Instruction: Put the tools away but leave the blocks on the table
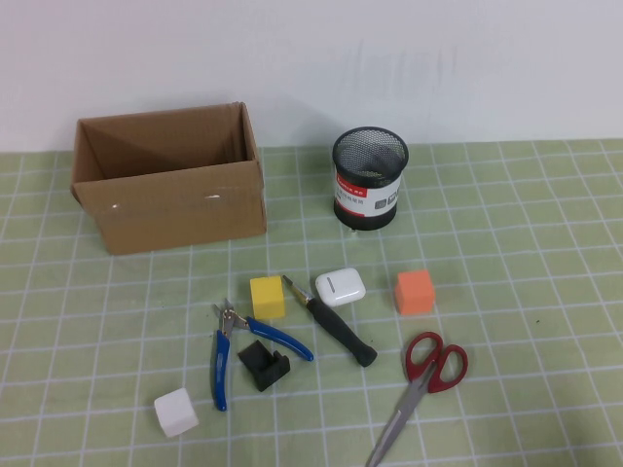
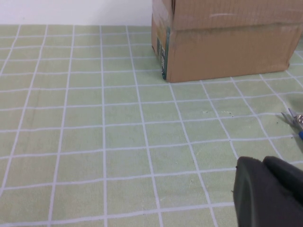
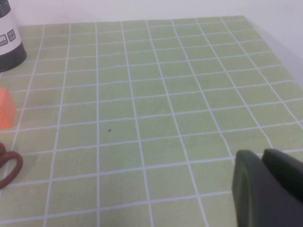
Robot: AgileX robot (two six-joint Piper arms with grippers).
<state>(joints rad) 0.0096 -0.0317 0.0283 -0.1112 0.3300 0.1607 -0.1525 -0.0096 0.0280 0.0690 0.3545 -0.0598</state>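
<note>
Blue-handled pliers point(image 1: 222, 370) lie on the green grid table point(image 1: 526, 243) at front left of centre; their tip shows in the left wrist view point(image 2: 294, 119). The black-handled screwdriver point(image 1: 336, 329) lies at centre. The red-handled scissors point(image 1: 414, 394) lie at front right; a handle loop shows in the right wrist view point(image 3: 9, 165). Yellow cube point(image 1: 267, 297), orange cube point(image 1: 414, 291) and white cube point(image 1: 175, 412) sit among them. Neither gripper shows in the high view. My left gripper point(image 2: 262, 163) is shut and empty, left of the pliers. My right gripper point(image 3: 261, 156) is shut and empty, right of the scissors.
An open cardboard box point(image 1: 175, 209) stands at back left and a black mesh pen cup point(image 1: 370, 180) at back centre. A white rounded case point(image 1: 340, 286) and a small black plastic piece point(image 1: 264, 365) lie among the tools.
</note>
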